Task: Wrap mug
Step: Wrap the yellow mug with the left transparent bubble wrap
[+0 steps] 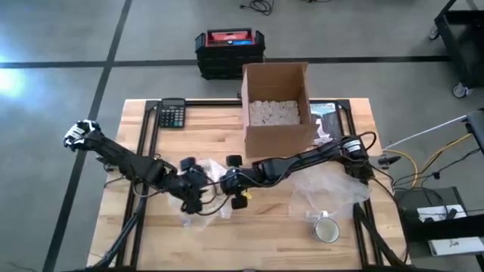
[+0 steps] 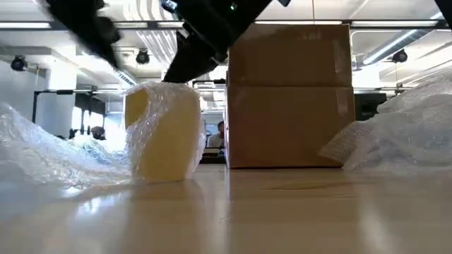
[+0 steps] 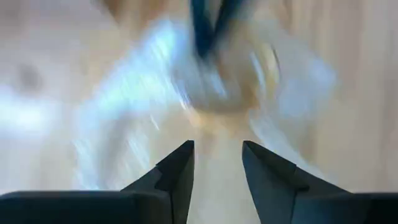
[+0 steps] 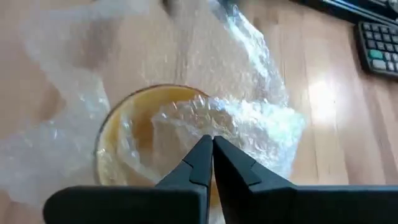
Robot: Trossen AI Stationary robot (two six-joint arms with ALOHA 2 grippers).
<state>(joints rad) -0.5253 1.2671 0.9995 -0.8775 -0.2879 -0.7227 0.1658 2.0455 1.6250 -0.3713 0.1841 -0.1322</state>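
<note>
Under the right gripper (image 4: 212, 144), jaws pressed together, bubble wrap (image 4: 249, 118) mostly covers the mug (image 4: 134, 134); left gripper (image 3: 217, 149) spread; tucking remains.

A pale yellow mug (image 2: 164, 134) is being shown under clear, glinting bubble wrap (image 4: 249, 118) — its inside amber. The table (image 1: 265, 242) is being seen as light, striped wood. A plain brown cardboard box (image 1: 276, 106) is being shown holding white filler — beside it a black calculator (image 1: 172, 115).

Mug (image 2: 164, 130) apparently left of box (image 2: 289, 95).
</note>
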